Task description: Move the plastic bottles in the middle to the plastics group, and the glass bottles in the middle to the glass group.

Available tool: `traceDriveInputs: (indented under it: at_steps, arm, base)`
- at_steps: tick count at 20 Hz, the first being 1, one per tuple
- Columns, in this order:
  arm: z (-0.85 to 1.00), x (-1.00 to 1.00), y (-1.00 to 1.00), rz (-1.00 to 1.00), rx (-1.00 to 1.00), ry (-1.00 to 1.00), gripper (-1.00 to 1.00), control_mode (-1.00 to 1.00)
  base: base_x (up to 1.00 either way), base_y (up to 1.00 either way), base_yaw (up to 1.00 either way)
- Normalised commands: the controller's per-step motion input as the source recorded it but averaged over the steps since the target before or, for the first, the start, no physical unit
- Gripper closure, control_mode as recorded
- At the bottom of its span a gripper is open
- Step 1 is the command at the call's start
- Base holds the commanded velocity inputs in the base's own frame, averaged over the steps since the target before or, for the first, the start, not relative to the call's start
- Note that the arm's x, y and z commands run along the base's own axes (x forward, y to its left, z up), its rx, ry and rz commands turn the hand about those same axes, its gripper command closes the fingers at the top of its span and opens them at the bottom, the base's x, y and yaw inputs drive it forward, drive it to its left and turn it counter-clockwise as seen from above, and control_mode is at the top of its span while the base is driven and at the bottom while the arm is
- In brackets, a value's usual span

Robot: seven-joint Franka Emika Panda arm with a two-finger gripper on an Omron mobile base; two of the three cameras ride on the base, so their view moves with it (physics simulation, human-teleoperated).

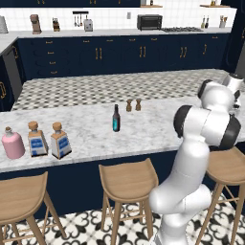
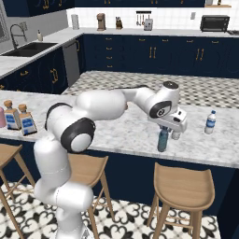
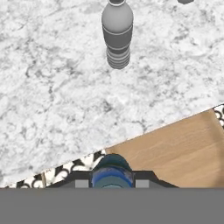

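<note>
Item: teal bottle, hanging upright, pinched at the upper body by the gripper jaws; grey ribbed bottle is standing just beyond on the table.

grey ribbed bottle half-hidden — behind pincer

end effector gripping teal bottle over marble counter edge, white blue-capped bottle nearby

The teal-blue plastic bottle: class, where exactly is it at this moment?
In the right base view the teal-blue bottle stands upright in the gripper near the counter's front edge, beside the grey ribbed bottle.
</note>
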Motion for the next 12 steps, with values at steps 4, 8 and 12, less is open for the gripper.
traceDriveInputs:
  at_steps: [4, 8, 12]
  arm:
    - [0.0, 0.4, -0.54, -0.01, 0.0, 0.0, 1.0, -1.0]
    - [0.0, 0.24, -0.44, 0.0, 0.0, 0.0, 1.0, -1.0]
    - [0.0, 0.08, -0.09, 0.0, 0.0, 0.04, 1.0, -1.0]
  base:
    - [0.0, 0.0, 0.0]
    - [0.0, 0.0, 0.0]
    - [0.0, 0.0, 0.0]
